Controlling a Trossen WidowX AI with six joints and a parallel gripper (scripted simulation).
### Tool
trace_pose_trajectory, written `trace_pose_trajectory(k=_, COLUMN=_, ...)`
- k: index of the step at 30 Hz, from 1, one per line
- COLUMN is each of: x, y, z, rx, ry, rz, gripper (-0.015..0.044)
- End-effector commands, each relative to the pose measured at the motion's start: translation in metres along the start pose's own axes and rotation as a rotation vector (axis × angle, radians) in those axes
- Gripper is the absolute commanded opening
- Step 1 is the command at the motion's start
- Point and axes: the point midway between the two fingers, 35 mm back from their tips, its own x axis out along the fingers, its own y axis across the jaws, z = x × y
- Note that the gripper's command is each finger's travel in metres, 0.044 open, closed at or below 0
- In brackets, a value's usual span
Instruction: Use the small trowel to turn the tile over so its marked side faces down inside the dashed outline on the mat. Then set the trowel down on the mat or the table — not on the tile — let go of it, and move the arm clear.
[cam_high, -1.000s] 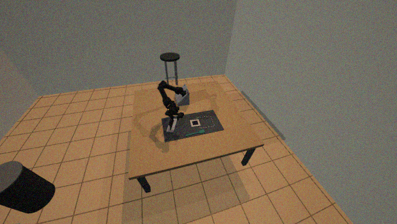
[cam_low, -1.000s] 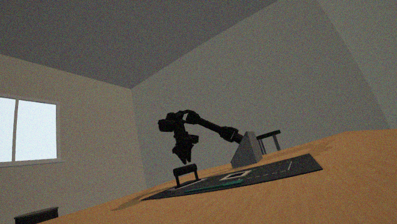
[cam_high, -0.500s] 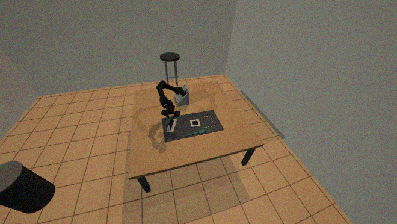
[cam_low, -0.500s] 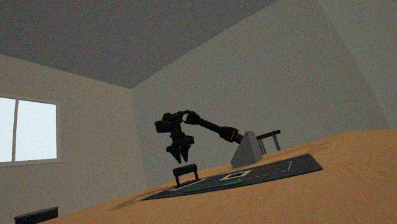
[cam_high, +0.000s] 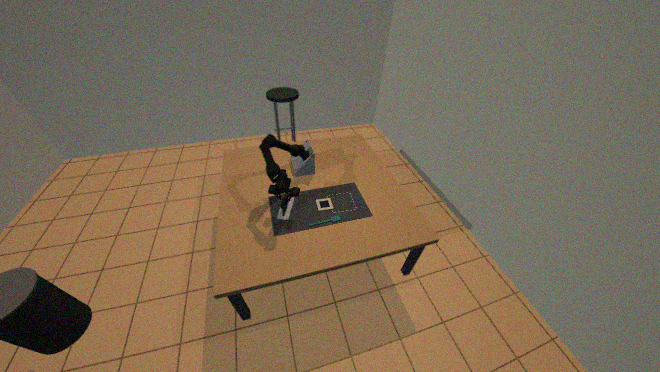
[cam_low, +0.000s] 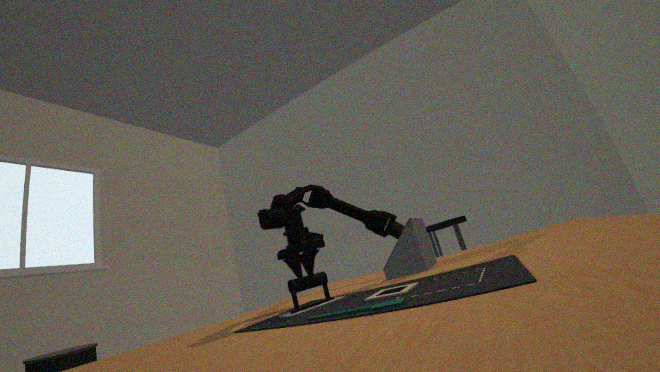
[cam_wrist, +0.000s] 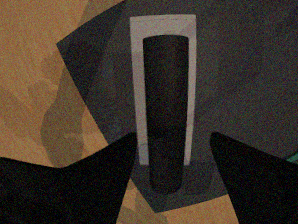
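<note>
The trowel (cam_high: 290, 209) (cam_low: 307, 283) (cam_wrist: 167, 25) lies on the left part of the dark mat (cam_high: 305, 212) (cam_low: 510, 270) (cam_wrist: 240, 75), a pale flat blade with a raised black handle on two posts. My gripper (cam_high: 286, 200) (cam_low: 306, 275) (cam_wrist: 173, 138) points down over it, open, with one finger to each side of the handle in the wrist view; neither finger touches it there. The tile (cam_high: 325, 204) (cam_low: 392, 291), pale-bordered with a dark square in its middle, lies flat on the mat. It is at the left side of the dashed outline (cam_high: 355, 202) (cam_low: 483, 274). The tile is outside the wrist view.
A thin green tool (cam_high: 325, 220) (cam_low: 370, 308) with a wider end lies along the mat's front part. The grey wedge-shaped arm base (cam_high: 304, 169) (cam_low: 412, 252) stands behind the mat. A round stool (cam_high: 282, 94) stands beyond the table (cam_high: 325, 250).
</note>
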Motion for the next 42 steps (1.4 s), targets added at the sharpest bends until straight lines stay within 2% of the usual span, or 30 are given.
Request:
trace_pose_trajectory(k=1, x=0.005, y=-0.001, z=0.000, rx=-0.005, ry=0.000, rz=-0.006, gripper=0.0270)
trace_pose_trajectory(k=11, x=0.019, y=-0.001, z=0.000, rx=-0.006, ry=0.004, rz=-0.007, gripper=0.0270)
trace_pose_trajectory(k=13, x=0.019, y=-0.001, z=0.000, rx=-0.006, ry=0.004, rz=-0.007, gripper=0.0217)
trace_pose_trajectory(k=26, x=0.019, y=-0.001, z=0.000, rx=-0.006, ry=0.004, rz=-0.007, gripper=0.0131)
trace_pose_trajectory(k=42, x=0.019, y=-0.001, z=0.000, rx=0.068, ry=0.003, rz=-0.007, gripper=0.0130)
